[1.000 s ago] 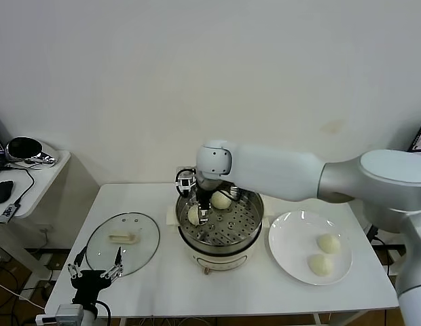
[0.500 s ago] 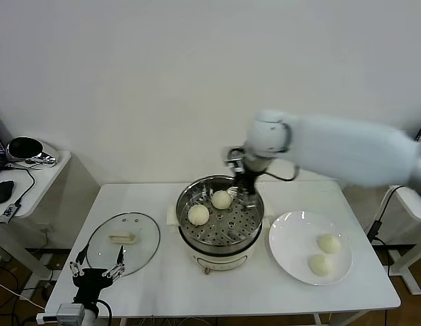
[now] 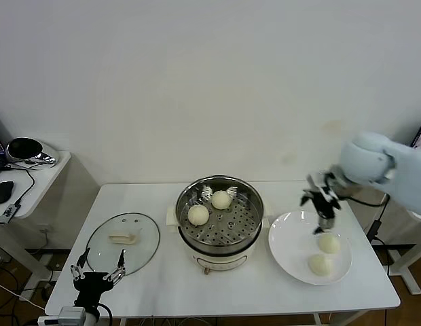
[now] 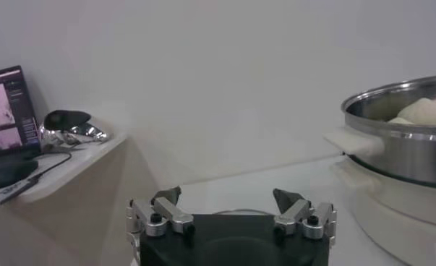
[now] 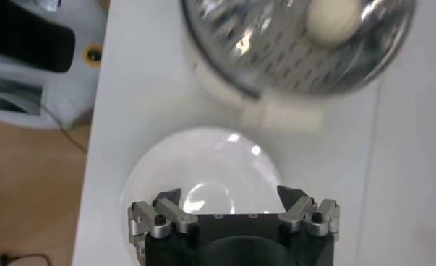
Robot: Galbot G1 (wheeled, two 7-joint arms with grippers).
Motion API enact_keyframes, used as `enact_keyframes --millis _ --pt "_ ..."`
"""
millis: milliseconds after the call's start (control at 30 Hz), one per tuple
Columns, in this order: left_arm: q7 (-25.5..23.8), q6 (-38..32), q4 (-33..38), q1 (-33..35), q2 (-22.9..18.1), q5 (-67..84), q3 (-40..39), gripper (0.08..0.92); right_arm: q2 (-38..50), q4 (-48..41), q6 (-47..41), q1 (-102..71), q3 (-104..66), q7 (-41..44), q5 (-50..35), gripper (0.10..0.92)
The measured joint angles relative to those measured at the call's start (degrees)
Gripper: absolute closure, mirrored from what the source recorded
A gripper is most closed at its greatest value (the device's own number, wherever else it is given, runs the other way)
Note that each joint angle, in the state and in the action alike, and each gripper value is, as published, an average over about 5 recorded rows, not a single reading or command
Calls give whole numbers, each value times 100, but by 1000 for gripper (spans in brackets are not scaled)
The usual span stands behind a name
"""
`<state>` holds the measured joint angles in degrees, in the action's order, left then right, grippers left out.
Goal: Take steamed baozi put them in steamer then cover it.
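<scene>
The steel steamer (image 3: pixel 234 224) stands mid-table with two baozi in its tray, one to the left (image 3: pixel 198 214) and one at the back (image 3: pixel 221 200). Two more baozi (image 3: pixel 328 243) (image 3: pixel 320 265) lie on the white plate (image 3: pixel 292 238) to the right. My right gripper (image 3: pixel 324 204) hangs open and empty over the plate's far edge, just behind the nearer-to-it baozi. Its wrist view shows the plate (image 5: pixel 203 166) below the right gripper (image 5: pixel 230 199) and the steamer (image 5: pixel 275 65) beyond. The glass cover (image 3: pixel 122 243) lies flat left of the steamer. My left gripper (image 3: pixel 96 273) waits open in front of it.
A low side table (image 3: pixel 27 176) with a mouse, cables and a dark round object stands beyond the table's left edge. In the left wrist view the steamer's handle (image 4: pixel 351 141) sticks out toward my left gripper (image 4: pixel 227 199). The wall runs close behind the table.
My right arm has risen out of the steamer and swung right, ending over the plate. Both baozi stay in the steamer. The left arm has not moved.
</scene>
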<state>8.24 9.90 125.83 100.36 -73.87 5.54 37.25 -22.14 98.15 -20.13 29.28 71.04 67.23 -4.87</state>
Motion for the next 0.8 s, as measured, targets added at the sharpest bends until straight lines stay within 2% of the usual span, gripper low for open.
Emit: enact_keyframes --millis 400,800 --pt "-1 -2 61 151 -57 -70 100 177 216 -374 453 -2367 -1608 -202 897 203" --pt "2 -15 47 220 -95 -78 181 177 -164 -865 512 -3429 -2324 -443 1267 203"
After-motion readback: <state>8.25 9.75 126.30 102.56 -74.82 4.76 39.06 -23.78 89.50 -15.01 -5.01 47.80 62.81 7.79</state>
